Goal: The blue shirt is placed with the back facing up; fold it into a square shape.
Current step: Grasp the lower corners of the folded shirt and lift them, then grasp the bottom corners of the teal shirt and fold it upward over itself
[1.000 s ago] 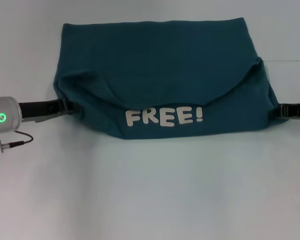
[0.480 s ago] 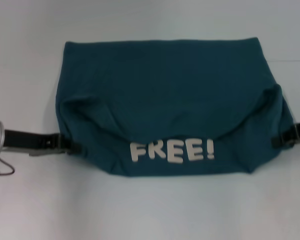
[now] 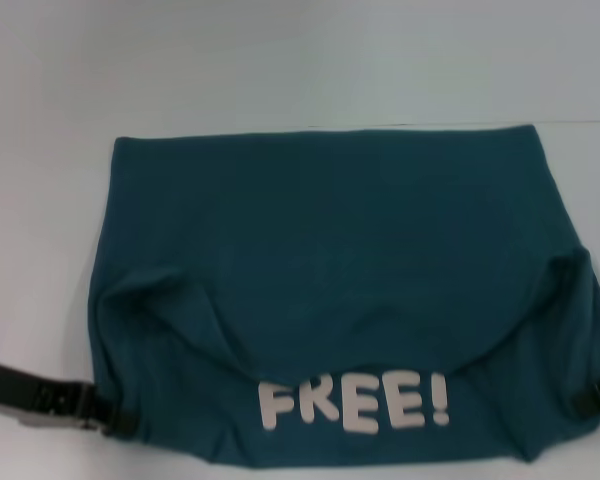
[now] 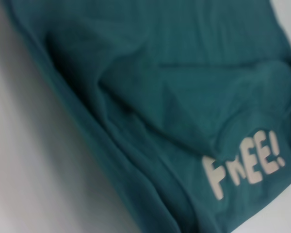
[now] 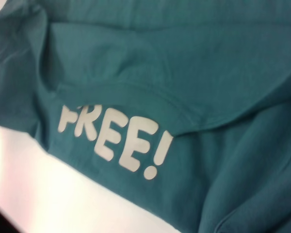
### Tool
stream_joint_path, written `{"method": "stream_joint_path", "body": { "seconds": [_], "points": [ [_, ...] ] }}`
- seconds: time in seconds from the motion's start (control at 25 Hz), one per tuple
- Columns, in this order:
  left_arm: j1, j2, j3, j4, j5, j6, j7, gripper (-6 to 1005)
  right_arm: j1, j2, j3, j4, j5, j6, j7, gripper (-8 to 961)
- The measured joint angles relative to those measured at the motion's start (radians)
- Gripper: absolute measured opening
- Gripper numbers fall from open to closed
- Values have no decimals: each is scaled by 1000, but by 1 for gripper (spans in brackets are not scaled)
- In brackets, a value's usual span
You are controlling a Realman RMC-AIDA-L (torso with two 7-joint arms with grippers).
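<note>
The blue shirt (image 3: pixel 330 250) lies on the white table, its near part turned over so that the cream "FREE!" lettering (image 3: pixel 352 402) faces up along the near edge. My left gripper (image 3: pixel 110 418) grips the shirt's near left corner and my right gripper (image 3: pixel 595 395) grips its near right corner. Both sets of fingertips show against the fabric. The fold bulges upward between them. The left wrist view shows the creased shirt (image 4: pixel 160 87) and its lettering (image 4: pixel 242 165). The right wrist view shows the shirt (image 5: pixel 184 58) and its lettering (image 5: pixel 116 141) up close.
The bare white table (image 3: pixel 280 60) extends beyond the shirt's far edge and along its left side. No other objects show.
Both grippers have moved toward me with the shirt's near fold. The whole shirt and its lettering now sit lower and larger in the head view.
</note>
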Motion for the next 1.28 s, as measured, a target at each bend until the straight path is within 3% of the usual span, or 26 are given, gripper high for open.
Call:
{"method": "stream_joint_path", "body": {
  "seconds": [0.24,0.4,0.44,0.52,0.76,1.04,1.28],
  "points": [
    [11,-4,-8,1,58,52,19,28,-31,-2,2,4,-4,-65,-35,60],
    [-1,5,-66,-13,52,86,61,28,-30,-14,57,8,12,-42,-56,61],
    [-28,25,-123,-35,50,88,69,28,-25,-17,81,8,17,-27,-59,61],
    [-51,40,-161,-54,51,75,56,28,-15,-21,125,8,31,12,-58,61],
    [-120,61,-208,-95,51,-20,-24,28,0,-24,217,9,100,174,-21,62],
    [-194,62,-199,-101,51,-153,-115,27,-25,-22,293,15,257,332,4,63],
    [-275,58,-190,-141,54,-306,-148,28,3,-7,283,55,319,511,-1,65]
  ]
}}
